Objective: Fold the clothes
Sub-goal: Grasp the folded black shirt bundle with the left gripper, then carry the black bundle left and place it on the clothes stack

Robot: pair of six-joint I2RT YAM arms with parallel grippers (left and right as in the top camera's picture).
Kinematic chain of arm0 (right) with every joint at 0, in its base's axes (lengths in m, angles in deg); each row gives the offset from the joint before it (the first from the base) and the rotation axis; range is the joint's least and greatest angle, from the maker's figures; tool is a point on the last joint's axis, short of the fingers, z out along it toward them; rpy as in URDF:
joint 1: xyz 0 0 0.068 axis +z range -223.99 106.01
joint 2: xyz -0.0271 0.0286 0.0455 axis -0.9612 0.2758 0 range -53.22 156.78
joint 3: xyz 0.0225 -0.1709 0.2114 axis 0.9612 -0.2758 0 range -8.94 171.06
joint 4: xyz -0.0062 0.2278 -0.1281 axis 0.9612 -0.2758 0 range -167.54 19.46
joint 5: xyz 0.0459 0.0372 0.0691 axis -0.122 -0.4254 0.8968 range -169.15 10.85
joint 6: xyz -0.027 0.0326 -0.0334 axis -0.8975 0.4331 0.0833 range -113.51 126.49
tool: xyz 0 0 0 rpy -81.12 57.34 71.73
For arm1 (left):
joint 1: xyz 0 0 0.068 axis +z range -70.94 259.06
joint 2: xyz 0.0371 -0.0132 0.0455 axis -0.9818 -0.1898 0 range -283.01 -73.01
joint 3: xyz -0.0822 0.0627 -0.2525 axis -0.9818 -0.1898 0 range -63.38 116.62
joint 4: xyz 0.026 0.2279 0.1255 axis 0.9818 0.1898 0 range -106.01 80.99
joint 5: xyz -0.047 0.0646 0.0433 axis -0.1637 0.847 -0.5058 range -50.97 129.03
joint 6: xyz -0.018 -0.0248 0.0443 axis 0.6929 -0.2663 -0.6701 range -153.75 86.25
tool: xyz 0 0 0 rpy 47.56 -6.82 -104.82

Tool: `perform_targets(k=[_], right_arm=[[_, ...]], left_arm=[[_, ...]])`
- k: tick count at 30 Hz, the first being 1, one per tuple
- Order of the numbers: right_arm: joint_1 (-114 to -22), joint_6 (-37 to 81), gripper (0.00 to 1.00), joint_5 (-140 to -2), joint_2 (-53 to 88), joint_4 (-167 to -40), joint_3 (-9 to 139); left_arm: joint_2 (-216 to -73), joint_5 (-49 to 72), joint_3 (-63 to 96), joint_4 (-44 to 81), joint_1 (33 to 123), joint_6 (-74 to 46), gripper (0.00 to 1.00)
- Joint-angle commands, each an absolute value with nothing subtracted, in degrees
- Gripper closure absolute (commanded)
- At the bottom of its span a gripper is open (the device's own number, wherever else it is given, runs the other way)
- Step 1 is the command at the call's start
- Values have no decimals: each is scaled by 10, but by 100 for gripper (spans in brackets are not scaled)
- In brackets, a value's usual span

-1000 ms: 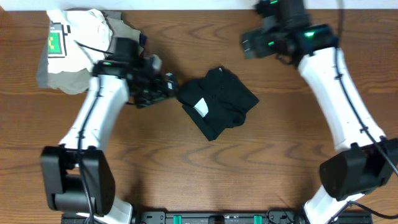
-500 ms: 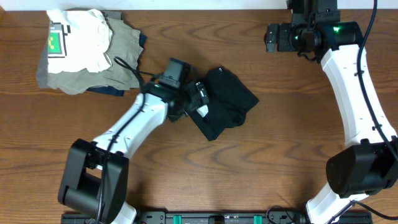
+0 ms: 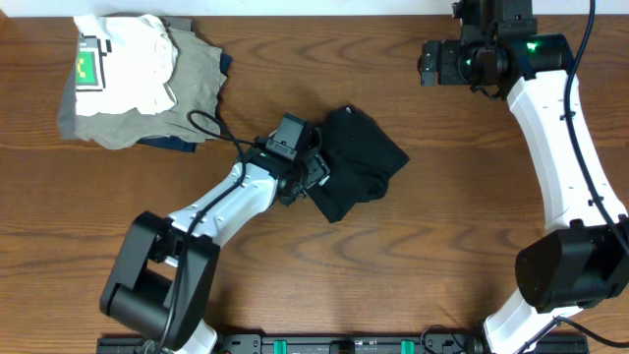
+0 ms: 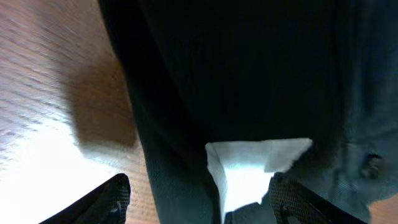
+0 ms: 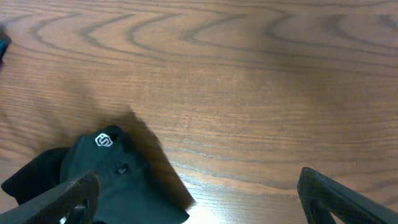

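The black T-shirt (image 3: 359,162) lies bunched in a folded heap at the table's middle. Its white inner label (image 4: 258,167) shows close up in the left wrist view, and its small white logo (image 5: 103,141) shows in the right wrist view. My left gripper (image 3: 313,175) is open at the shirt's left edge, its fingers (image 4: 199,200) straddling the dark fabric and the label. My right gripper (image 3: 429,61) is open and empty, held high at the back right, away from the shirt (image 5: 106,180).
A pile of other garments sits at the back left: a cream garment with a green tag (image 3: 123,59) on khaki-grey folded clothes (image 3: 187,98). The bare wooden table (image 3: 442,246) surrounds the shirt.
My left gripper has moved from beside the garment pile rightward to the shirt's left edge, now covering the label in the overhead view. My right arm has drawn back to the rear right.
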State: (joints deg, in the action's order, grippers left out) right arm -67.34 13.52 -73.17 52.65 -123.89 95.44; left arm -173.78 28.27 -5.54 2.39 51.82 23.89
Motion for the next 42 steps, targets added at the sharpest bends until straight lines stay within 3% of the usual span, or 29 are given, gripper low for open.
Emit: perform_targets(k=[1,3,8,9,11,12,16,21,31,42], right_arm=[[-674,141,1,-734,529,-1242,951],[-674,141,1,-734,529,-1245,951],[-674,142,1,-749,529,-1249,951],[-674,142,1,-749,529,-1250,951],[-674,142,1,-749,529,-1251,951],[-674,142,1,-749,529,-1252,951],[-674,142,1,-749,529,-1253,951],[-678,142,1,-749,529,-1249,951],[-691,142,1,-749,529,-1236,951],[-691,138,1,-749,529,-1226,951]], left_arm=[[-1765,270,-60,19,518,251,28],[-1777,259,-60,14,518,250,32],[-1805,227,-60,10,513,251,53],[-1809,228,-60,9,511,251,60],[-1814,228,-60,2,507,251,91],[-1816,228,-60,-1,506,251,94],[-1816,228,-59,-8,507,248,94],[-1799,192,-53,-36,519,148,94],[-1652,191,-49,-55,588,33,94],[-1602,192,-49,-236,656,40,94]])
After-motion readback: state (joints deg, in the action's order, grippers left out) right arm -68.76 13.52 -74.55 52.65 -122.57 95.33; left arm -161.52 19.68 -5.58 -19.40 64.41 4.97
